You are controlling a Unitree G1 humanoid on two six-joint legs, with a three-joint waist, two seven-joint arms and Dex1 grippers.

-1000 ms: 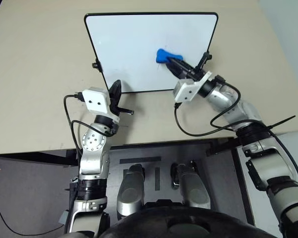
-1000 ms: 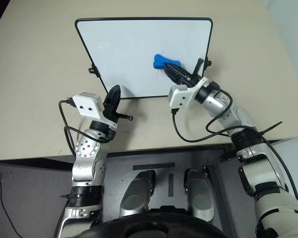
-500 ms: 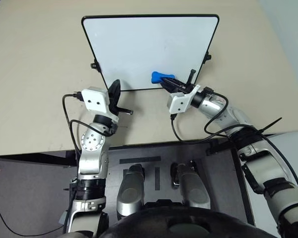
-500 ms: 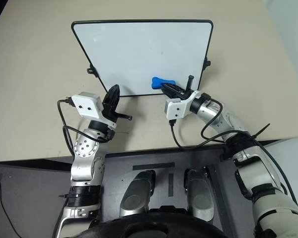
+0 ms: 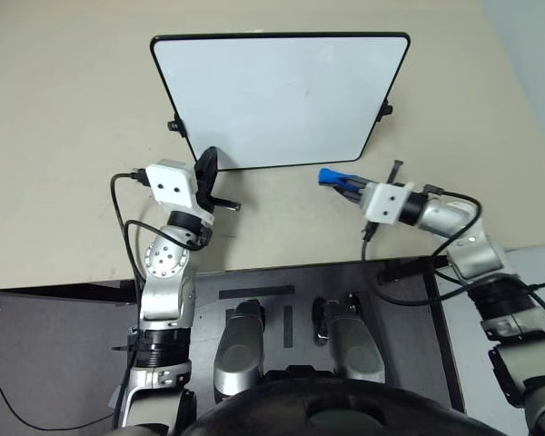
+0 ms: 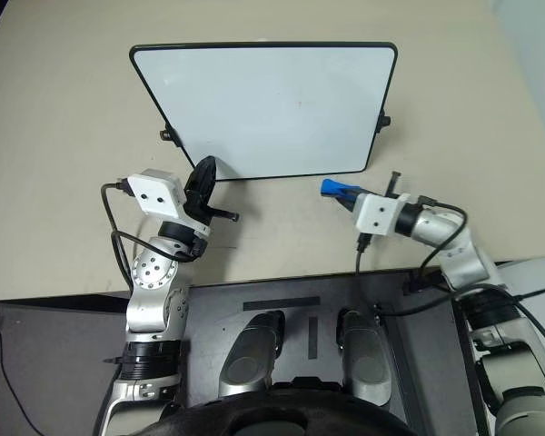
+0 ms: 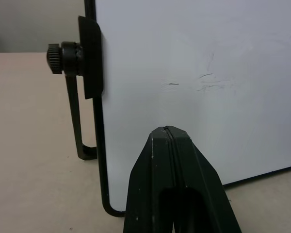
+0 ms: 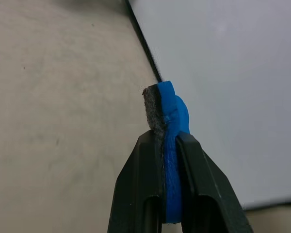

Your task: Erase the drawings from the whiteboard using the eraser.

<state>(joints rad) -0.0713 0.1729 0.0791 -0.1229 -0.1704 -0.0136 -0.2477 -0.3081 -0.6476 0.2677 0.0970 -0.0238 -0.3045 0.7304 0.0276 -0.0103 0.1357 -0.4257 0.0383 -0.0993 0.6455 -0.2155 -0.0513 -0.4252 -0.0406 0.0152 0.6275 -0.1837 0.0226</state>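
Whiteboard (image 5: pixel 277 95) propped upright and leaning back at the far middle of the beige counter (image 5: pixel 64 136), thin black frame all round, small black knob (image 7: pixel 58 51) on each side. Faint thin dark strokes, the drawings (image 7: pixel 208 77), visible on the white surface in the left wrist view, in the board's lower left part. Left gripper (image 5: pixel 209 168) just in front of the board's near left corner, fingers (image 7: pixel 172 184) pressed together with nothing between them, pointing at the board. Right gripper (image 5: pixel 347 184) over bare counter, just near of the board's near right corner, apart from it. Blue eraser (image 5: pixel 332 177) pinched between its narrow fingers (image 8: pixel 143 189), dark felt edge showing, tip jutting out to the left.
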